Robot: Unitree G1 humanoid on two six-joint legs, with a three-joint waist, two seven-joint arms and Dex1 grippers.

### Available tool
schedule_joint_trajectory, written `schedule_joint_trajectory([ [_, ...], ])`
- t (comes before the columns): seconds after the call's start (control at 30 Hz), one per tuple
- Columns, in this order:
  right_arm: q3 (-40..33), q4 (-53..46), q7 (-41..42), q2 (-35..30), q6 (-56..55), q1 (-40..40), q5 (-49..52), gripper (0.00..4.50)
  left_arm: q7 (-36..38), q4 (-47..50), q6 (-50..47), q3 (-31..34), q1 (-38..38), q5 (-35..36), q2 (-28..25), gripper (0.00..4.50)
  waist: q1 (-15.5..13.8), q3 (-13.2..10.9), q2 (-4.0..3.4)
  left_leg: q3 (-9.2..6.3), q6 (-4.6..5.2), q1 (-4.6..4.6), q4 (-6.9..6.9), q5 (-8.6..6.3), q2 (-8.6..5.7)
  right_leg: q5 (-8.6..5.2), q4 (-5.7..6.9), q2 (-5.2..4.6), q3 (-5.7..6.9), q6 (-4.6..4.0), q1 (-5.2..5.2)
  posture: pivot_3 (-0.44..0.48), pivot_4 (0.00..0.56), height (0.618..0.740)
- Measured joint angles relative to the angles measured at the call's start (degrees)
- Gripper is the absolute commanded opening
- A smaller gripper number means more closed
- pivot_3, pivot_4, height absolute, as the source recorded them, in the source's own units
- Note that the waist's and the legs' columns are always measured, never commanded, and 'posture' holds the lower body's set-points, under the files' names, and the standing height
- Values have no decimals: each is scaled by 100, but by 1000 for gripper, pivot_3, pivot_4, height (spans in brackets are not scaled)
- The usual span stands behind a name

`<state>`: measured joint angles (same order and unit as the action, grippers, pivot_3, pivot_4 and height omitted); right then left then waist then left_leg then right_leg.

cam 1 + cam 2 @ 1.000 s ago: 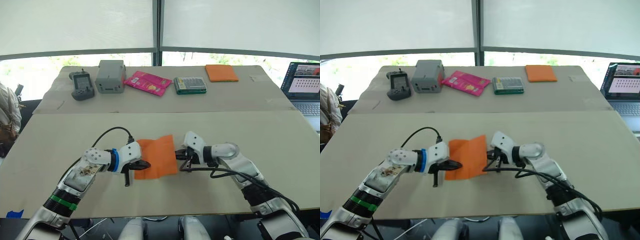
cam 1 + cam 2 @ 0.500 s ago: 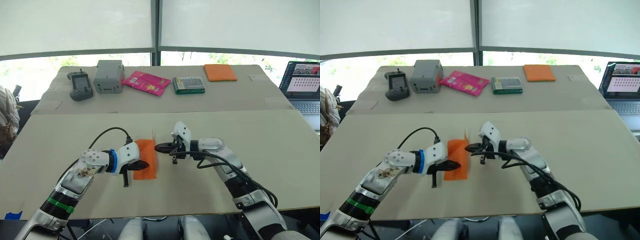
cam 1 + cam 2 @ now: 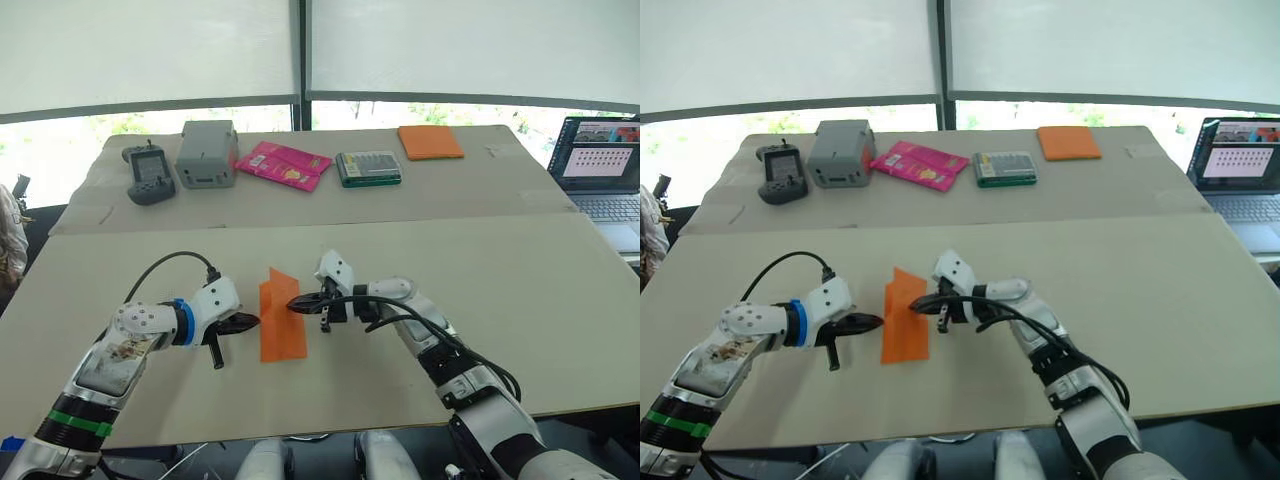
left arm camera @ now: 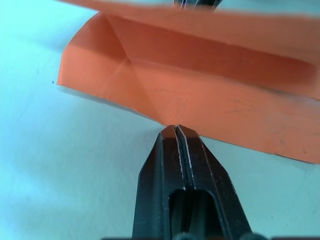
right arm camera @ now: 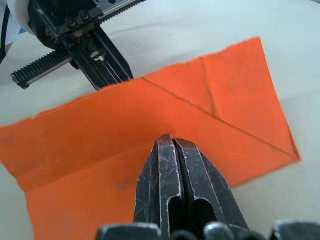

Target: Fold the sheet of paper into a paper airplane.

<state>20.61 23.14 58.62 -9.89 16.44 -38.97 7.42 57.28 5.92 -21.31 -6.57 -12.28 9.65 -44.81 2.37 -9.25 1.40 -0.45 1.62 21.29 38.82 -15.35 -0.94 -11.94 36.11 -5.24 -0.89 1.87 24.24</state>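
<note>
Folded orange sheet of paper [image 3: 281, 322] at centre frame on the counter [image 3: 560, 300], closed left hand [image 3: 247, 322] touching its left edge, closed right hand [image 3: 297, 304] pressing its raised flap

Both arms reach inward, forearms low, their tips facing each other and close together; the left tool [image 3: 243, 322] has its two black fingers pressed together, as does the right tool [image 3: 297, 305], its wrist bent toward the left

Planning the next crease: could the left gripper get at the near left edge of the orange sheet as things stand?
Probably yes. The left gripper, fingers shut, sits just beside the sheet of paper on bare table, with nothing between them. The right gripper presses from the opposite side.
</note>
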Motion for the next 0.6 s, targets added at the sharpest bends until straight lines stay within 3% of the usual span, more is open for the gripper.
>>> schedule_joint_trajectory([
  [0.13,149,264,-72,43,-112,-53,-289,27,-215,-163,-86,273,13,121,69,0,8,-2,-1,0,-1,2,0,1,0,0,2,0,0,-1,6,0,150,740],
  [0.37,147,295,-245,73,-113,-118,-452,27,-873,-361,18,1313,-296,464,391,0,-4,-2,0,-7,-8,3,-1,-1,-9,1,-1,-14,4,-1,4,0,150,740],
  [0.47,146,223,-266,8,-83,-91,-455,27,-792,-205,-26,1240,-288,624,496,0,-37,-2,0,-7,-8,3,1,-1,-11,2,-3,-17,5,-1,0,0,150,740],
  [0.6,135,104,-409,-33,21,-53,-456,27,-573,-170,20,640,-281,564,649,0,-56,-2,0,-6,-9,3,1,-1,-11,2,-3,-14,5,-1,-1,0,150,740],
])
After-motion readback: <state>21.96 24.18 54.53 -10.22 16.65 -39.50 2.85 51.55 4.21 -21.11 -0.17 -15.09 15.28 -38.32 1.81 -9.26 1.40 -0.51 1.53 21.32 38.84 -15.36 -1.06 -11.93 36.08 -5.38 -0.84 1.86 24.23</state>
